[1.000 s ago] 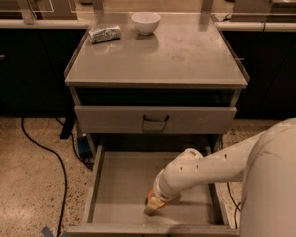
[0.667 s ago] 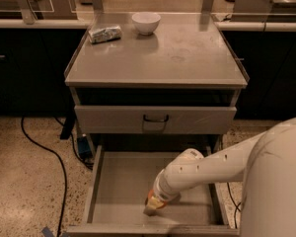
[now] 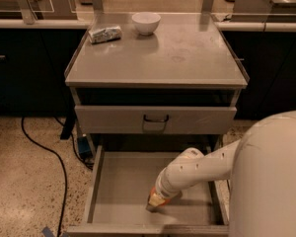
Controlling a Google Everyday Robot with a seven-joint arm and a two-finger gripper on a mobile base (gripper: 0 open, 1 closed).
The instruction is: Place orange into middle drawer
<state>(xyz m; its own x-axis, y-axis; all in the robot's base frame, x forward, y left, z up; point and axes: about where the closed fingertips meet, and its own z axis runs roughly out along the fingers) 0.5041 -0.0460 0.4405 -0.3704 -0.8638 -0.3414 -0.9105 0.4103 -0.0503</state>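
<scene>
Only the arm has moved since the picture from a second ago. The big white arm [image 3: 197,169] has shifted a little, but the bowl and packet are in the same spots.

The arm reaches down into the middle drawer [image 3: 123,181], which is pulled out. The end effector [image 3: 157,204] is low over the drawer floor, close to the front edge. The orange [image 3: 155,199] is right at its tip, inside the drawer. The end effector is still gripping the orange.

The drawer floor to the left of the end effector is bare grey metal. Past the end effector, higher up, is a shut drawer front [image 3: 113,120] with a dark handle [image 3: 155,118].

Above that, well away from the end effector, is the table [image 3: 187,53]. At its far edge stands a white bowl [image 3: 146,22]. Just left of the bowl lies a silver foil packet [image 3: 105,33].
</scene>
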